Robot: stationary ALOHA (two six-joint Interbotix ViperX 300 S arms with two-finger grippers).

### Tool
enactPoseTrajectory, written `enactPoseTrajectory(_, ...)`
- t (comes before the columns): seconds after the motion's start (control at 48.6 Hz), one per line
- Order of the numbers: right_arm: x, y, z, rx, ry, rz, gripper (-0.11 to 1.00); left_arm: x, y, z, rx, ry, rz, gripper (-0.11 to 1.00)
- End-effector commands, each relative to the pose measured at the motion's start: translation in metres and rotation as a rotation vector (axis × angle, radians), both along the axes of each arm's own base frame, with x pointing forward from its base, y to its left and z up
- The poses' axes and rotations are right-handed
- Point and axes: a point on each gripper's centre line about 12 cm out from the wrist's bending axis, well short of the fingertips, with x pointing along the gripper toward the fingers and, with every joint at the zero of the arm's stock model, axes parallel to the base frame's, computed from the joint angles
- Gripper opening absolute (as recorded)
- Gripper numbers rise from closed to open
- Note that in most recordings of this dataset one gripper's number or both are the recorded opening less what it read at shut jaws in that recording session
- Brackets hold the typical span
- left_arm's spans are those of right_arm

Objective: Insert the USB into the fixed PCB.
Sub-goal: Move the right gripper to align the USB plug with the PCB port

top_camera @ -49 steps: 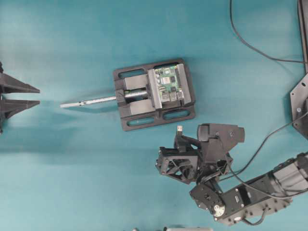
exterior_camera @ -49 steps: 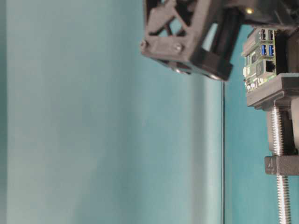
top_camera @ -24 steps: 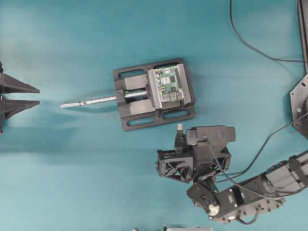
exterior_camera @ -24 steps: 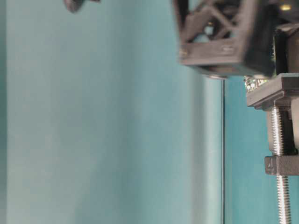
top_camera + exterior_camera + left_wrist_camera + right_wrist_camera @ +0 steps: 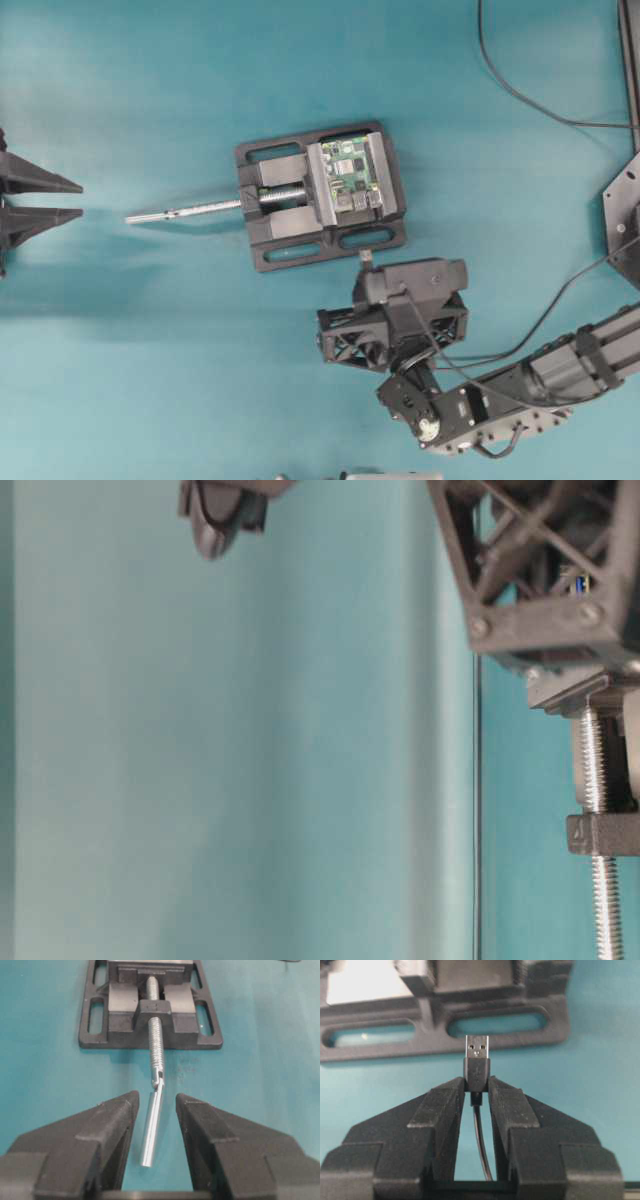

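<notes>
Overhead view: the fixed PCB (image 5: pixel 352 176), green with silver ports, sits clamped in a black vise (image 5: pixel 320 196) at the centre of the frame; the vise's long metal screw (image 5: pixel 185 211) runs out toward the left. Just below the vise's lower edge, the right gripper (image 5: pixel 366 262) points up the frame, with the silver tip of the USB (image 5: pixel 366 256) showing at its front, close to the vise base but apart from the board. The left gripper (image 5: pixel 68 200) lies at the far left edge, well apart from the vise.

Right wrist view: the right gripper (image 5: pixel 477 1091) is clenched on the black body of the USB (image 5: pixel 477 1057); the metal tip projects beyond the fingertips (image 5: pixel 451 1091) toward the slotted base of the vise (image 5: pixel 470 1030), and its thin cable trails back between the fingers.

Left wrist view: the left gripper (image 5: pixel 156 1102) is released, its jaws spread wide, empty, with the end of the screw (image 5: pixel 152 1115) lying on the table between them.
</notes>
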Motion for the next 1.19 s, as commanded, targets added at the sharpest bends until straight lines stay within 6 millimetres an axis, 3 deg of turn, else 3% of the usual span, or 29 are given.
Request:
enactPoseTrajectory(0.0,0.004,0.002,0.010,-0.047,-0.030,0.022,0.21,0.002,0.001,0.005,0.005,-0.012,0.002,0.55)
enactPoseTrajectory(0.37,-0.002,-0.006,0.015,-0.164,-0.003,-0.040,0.21,0.002,0.001,0.005,0.005,-0.012,0.002,0.55)
enactPoseTrajectory(0.761,-0.002,-0.007,0.022,-0.089,-0.013,-0.047,0.21,0.002,0.001,0.005,0.007,-0.012,0.001,0.55)
enactPoseTrajectory(1.172,-0.007,-0.022,0.029,-0.076,0.014,-0.025,0.21,0.002,0.001,0.005,0.004,-0.014,0.002,0.55)
